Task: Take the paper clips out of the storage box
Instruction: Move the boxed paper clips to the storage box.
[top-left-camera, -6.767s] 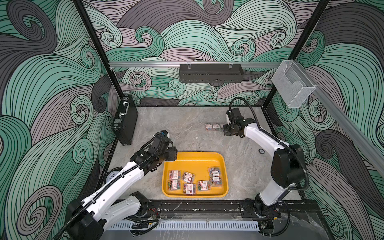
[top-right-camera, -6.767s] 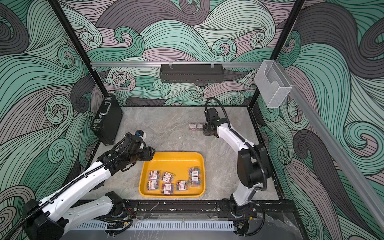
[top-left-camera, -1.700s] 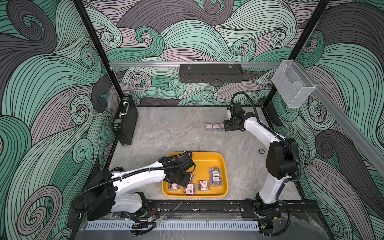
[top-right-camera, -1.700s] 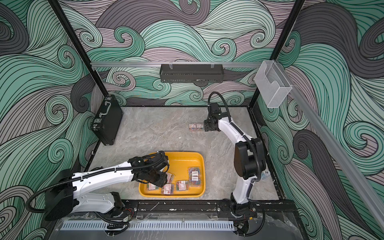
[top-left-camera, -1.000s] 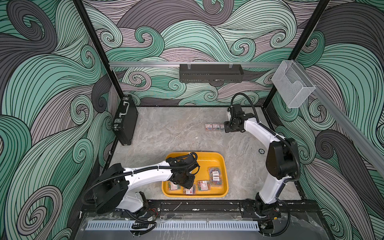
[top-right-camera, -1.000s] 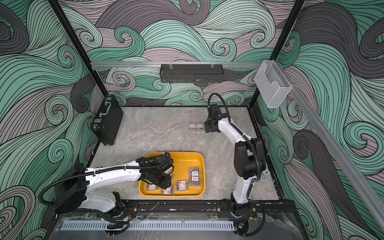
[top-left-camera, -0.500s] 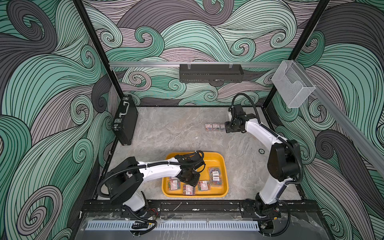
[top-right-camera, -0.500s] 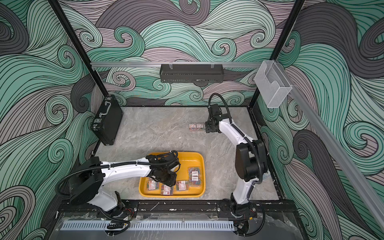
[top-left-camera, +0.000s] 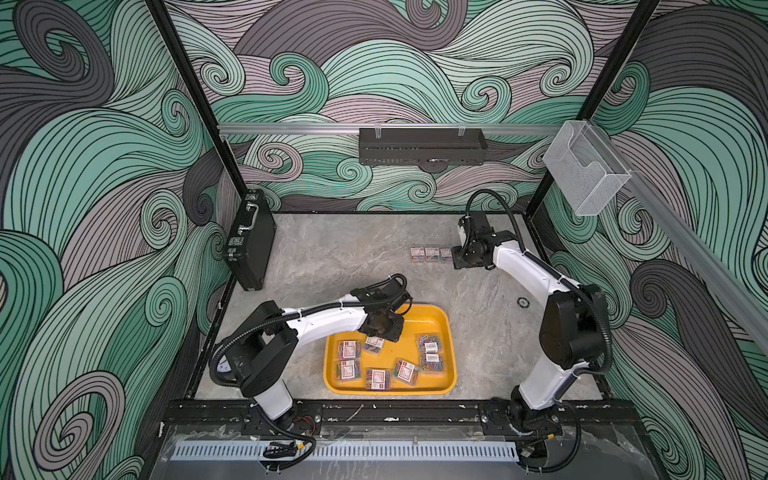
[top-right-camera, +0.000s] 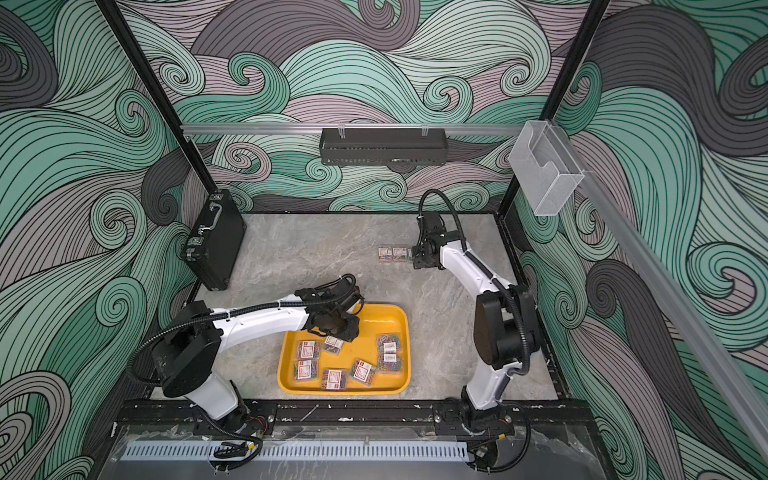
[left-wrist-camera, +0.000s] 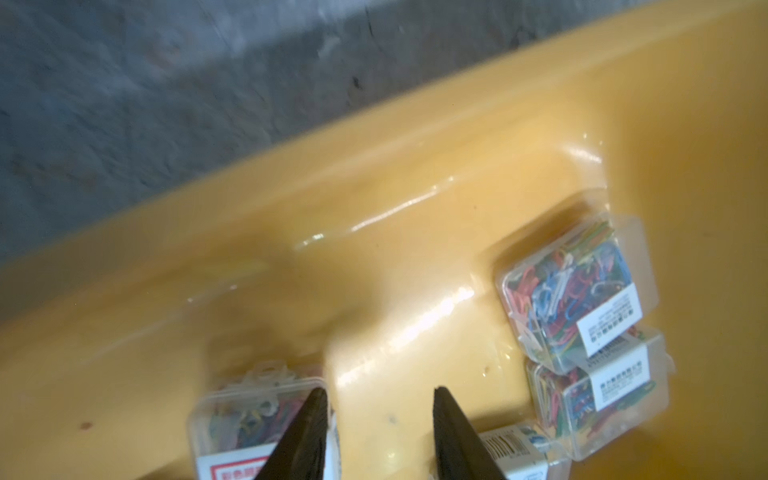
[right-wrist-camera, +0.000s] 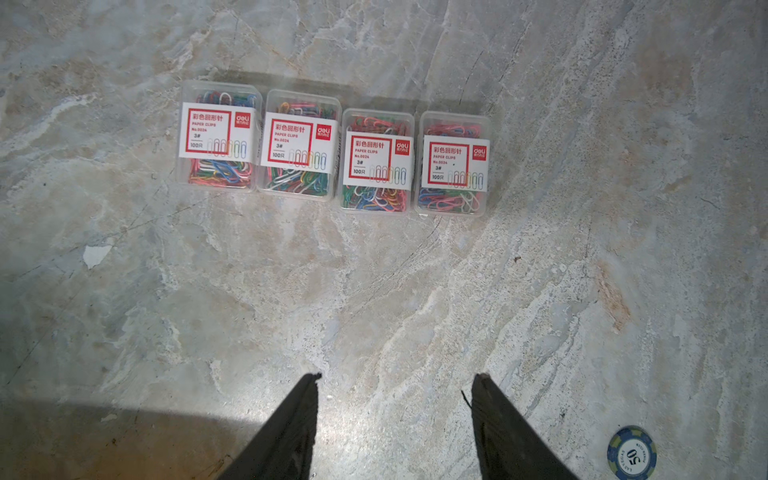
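On a grey marble-look tabletop walled by green wave-pattern panels, the yellow storage box holds several clear boxes of paper clips. Another row of four lies on the table. The left gripper hangs inside the tray, jaws slightly parted and empty, one finger just beside a box. The right gripper hovers near the row, parted, gripping nothing.

High stereo pair, close wrist views

glossy plastic storage box, matt stone tbl
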